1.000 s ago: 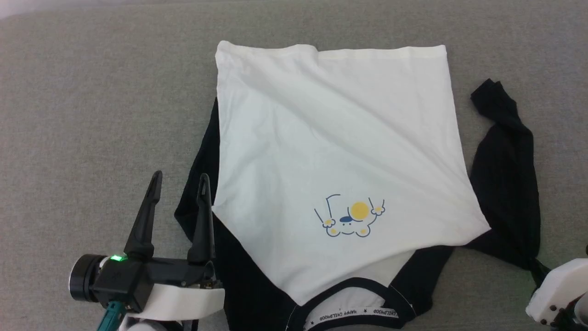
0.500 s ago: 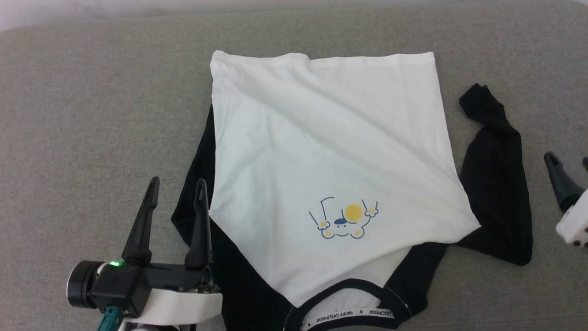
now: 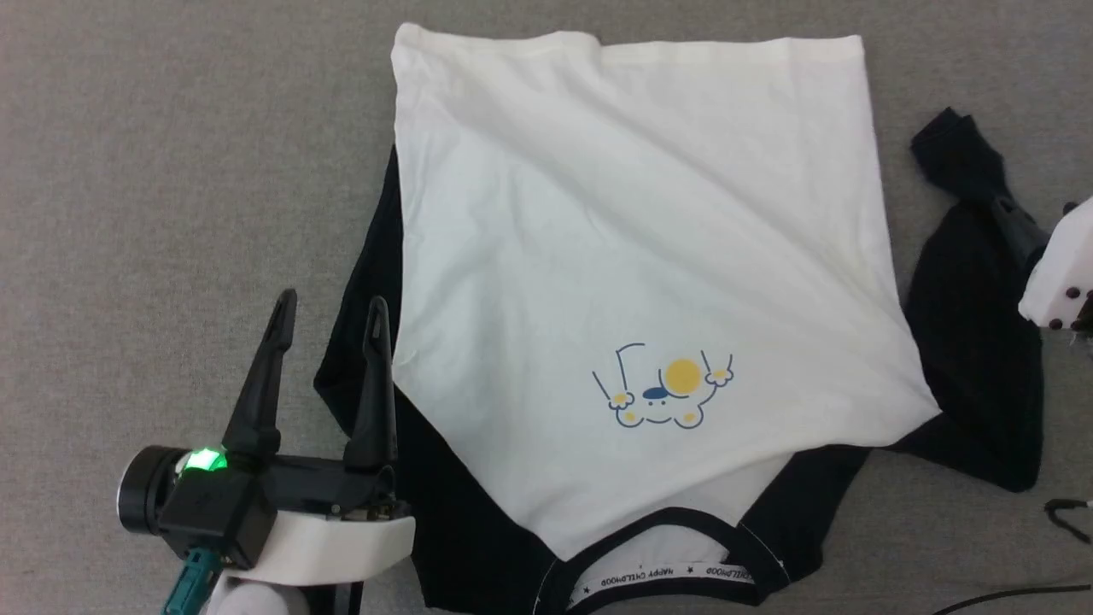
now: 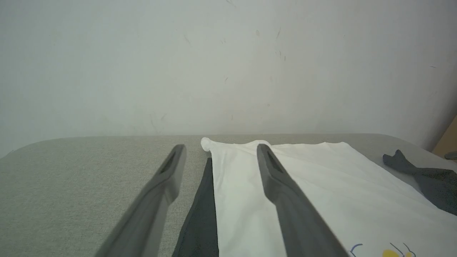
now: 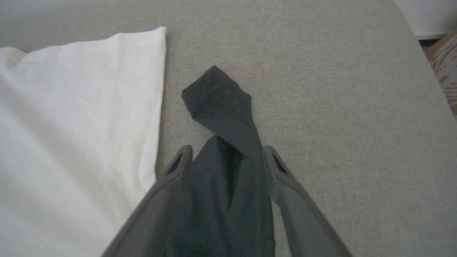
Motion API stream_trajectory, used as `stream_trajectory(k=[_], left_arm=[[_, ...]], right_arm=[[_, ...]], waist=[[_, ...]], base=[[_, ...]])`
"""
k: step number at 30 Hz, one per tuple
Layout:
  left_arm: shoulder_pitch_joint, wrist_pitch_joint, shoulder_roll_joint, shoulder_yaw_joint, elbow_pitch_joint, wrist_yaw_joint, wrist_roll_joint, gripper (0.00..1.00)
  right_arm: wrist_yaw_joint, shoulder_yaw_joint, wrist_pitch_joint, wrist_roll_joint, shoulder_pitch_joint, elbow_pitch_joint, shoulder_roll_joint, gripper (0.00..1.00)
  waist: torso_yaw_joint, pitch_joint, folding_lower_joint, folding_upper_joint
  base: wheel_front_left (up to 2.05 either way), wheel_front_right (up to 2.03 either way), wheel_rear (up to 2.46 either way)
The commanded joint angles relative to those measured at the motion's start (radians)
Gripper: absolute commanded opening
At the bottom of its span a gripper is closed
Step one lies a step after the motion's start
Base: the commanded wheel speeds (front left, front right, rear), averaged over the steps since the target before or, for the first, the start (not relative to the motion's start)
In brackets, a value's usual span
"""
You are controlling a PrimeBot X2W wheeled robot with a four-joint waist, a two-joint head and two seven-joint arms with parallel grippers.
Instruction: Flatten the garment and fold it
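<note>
The garment (image 3: 632, 256) lies spread on the grey cloth-covered bench (image 3: 171, 171), hem at the far side, black collar (image 3: 675, 515) nearest me, a small cartoon print (image 3: 662, 393) facing up; the white body is mostly flat with soft diagonal creases. Its left sleeve (image 4: 200, 214) is tucked under the body's edge; the right sleeve (image 3: 973, 342) lies out to the side, twisted near the cuff. My right gripper (image 5: 226, 151) sits over that sleeve, jaws wide and straddling the black cloth just short of the twist, gripping nothing as yet. My left gripper (image 3: 331, 299) hovers at the body's left edge, jaws wide and empty, one finger over the tucked sleeve. I judge the step in hand to be straightening the right sleeve; to do it well I would come down until both fingertips touch the bench, close on the sleeve's full width rather than one fold, then draw it outward and roll the twist out. I would pull gently, since a hard tug could drag the white body and add wrinkles. The bench cover looks grippy, which should help the cloth stay put. A pale scuffed wall (image 4: 228, 71) stands behind the bench; a dark cable (image 3: 1016, 594) lies at the near right corner.
</note>
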Motion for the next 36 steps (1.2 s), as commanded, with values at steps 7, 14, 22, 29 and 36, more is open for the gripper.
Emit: stream_trajectory(k=[7, 14, 22, 29, 36], left_arm=[[-0.048, -0.005, -0.002, -0.002, -0.006, -0.018, 0.01, 1.0], [-0.073, -0.005, -0.002, -0.007, 0.001, -0.022, 0.002, 1.0], [-0.081, -0.005, -0.002, 0.003, 0.008, -0.023, 0.005, 1.0], [-0.068, -0.005, -0.002, -0.002, 0.02, -0.018, 0.003, 1.0], [-0.019, -0.005, -0.002, 0.001, 0.035, 0.002, 0.003, 1.0]], right_arm=[[-0.001, -0.009, 0.055, -0.058, -0.092, 0.073, -0.039, 1.0], [-0.001, -0.038, 0.074, -0.099, -0.102, 0.127, -0.045, 1.0], [-0.001, -0.057, 0.012, -0.122, -0.117, 0.142, -0.042, 0.0], [-0.001, -0.056, -0.038, -0.092, -0.129, 0.126, -0.041, 0.0], [-0.001, -0.008, -0.056, -0.013, -0.098, 0.024, -0.053, 0.0]], waist=[[0.048, 0.095, -0.0002, 0.0], [0.069, 0.127, -0.0002, 0.0], [0.064, 0.128, -0.0002, 0.0], [0.048, 0.067, -0.0002, 0.0], [0.052, -0.045, -0.0002, 0.0]], base=[[0.0, 0.0, 0.0], [0.0, 0.0, 0.0], [0.0, 0.0, 0.0], [0.0, 0.0, 0.0], [0.0, 0.0, 0.0]])
